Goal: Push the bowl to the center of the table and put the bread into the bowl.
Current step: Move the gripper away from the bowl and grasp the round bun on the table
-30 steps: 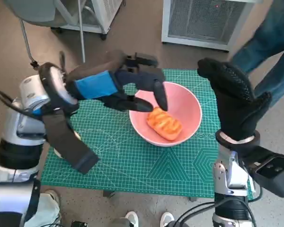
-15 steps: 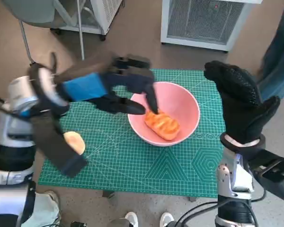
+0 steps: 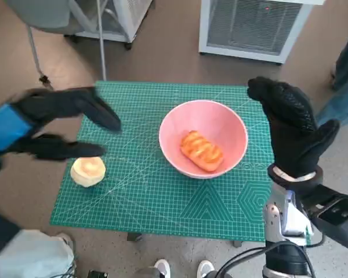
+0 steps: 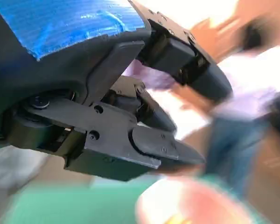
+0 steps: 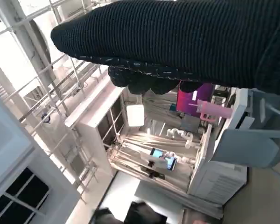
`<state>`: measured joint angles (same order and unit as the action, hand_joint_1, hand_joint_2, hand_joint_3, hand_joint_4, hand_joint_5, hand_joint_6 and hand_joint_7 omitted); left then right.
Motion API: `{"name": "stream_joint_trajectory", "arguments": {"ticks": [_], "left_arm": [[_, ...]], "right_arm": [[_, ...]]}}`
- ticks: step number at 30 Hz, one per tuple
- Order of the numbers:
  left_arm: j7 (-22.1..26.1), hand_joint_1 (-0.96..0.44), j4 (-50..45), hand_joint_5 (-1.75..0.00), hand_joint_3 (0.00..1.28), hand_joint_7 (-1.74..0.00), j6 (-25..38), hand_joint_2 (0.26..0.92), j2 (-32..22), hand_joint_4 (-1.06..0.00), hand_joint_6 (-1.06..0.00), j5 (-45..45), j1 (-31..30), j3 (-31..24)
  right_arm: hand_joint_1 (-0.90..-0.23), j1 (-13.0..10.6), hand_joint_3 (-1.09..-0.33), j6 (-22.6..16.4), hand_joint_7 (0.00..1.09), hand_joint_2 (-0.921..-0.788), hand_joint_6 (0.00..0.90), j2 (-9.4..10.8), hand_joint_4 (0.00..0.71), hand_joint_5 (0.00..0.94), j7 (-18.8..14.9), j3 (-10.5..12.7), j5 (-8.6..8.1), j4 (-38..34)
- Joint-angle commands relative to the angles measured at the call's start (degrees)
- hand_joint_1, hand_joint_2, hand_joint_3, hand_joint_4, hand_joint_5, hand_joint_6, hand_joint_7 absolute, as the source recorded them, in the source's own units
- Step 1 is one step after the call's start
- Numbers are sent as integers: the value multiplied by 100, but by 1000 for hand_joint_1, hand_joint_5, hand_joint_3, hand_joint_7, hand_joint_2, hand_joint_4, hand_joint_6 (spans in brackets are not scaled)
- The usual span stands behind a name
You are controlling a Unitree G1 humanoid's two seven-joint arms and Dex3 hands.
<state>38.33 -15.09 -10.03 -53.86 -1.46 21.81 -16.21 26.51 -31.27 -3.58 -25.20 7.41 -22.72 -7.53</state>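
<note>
The bread [image 3: 202, 150] lies inside the pink bowl [image 3: 235, 130], which sits near the middle of the green-matted tabletop [image 3: 162, 197]. The left robot hand [image 3: 52, 124] hovers at about 9 o'clock from the bowl, released and holding nothing, well above the height of a pale round bun [image 3: 88, 171]. The right robot hand [image 3: 290, 124] stands upright at 3 o'clock, fingers apart and empty.

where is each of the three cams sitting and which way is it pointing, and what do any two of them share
Head view: on the head, looking steeply down at the green mat, pink bowl holding bread, both hands.
Left wrist view: behind the left hand, toward the blurred bowl and a person.
Right wrist view: behind the right hand, facing away from the table at white shelving.
Shared: head and left wrist views both show the bowl and the left hand.
</note>
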Motion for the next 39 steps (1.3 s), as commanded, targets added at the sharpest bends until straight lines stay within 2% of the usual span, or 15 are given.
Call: {"name": "stream_joint_trajectory", "arguments": {"ticks": [1, 9, 16, 28, 39], "left_arm": [[1077, -99, -1531, -23, 2, -117, 1681, 636, -676, -106, -188, 104, -1260, -1342], [1438, -113, -1829, -6, 1, -98, 1804, 628, -643, -100, -207, 125, -1900, -1705], [1281, -113, -1899, -1, 3, -80, 1996, 633, -647, -92, -207, -254, -2163, -1470], [1114, -117, -1641, 0, 13, -36, 2597, 660, -796, -45, -172, -1025, -2108, -433], [578, -80, -145, -1, 21, -12, 2054, 702, -494, -35, -155, -1386, -1638, 673]], "right_arm": [[-563, -59, -788, 270, 708, -921, -1, 34, 186, 250, 26, -54, -61, -17], [-552, 24, -798, 440, 705, -921, -1, 1, 177, 262, 9, -74, -58, -25], [-552, 85, -803, 506, 723, -921, -1, -12, 122, 381, -28, -99, -19, -50], [-553, 102, -810, 544, 728, -921, -1, -61, 105, 417, -68, -99, -26, -24], [-558, 61, -813, 572, 730, -921, -1, -106, 91, 443, -101, -64, -60, 9]]}}
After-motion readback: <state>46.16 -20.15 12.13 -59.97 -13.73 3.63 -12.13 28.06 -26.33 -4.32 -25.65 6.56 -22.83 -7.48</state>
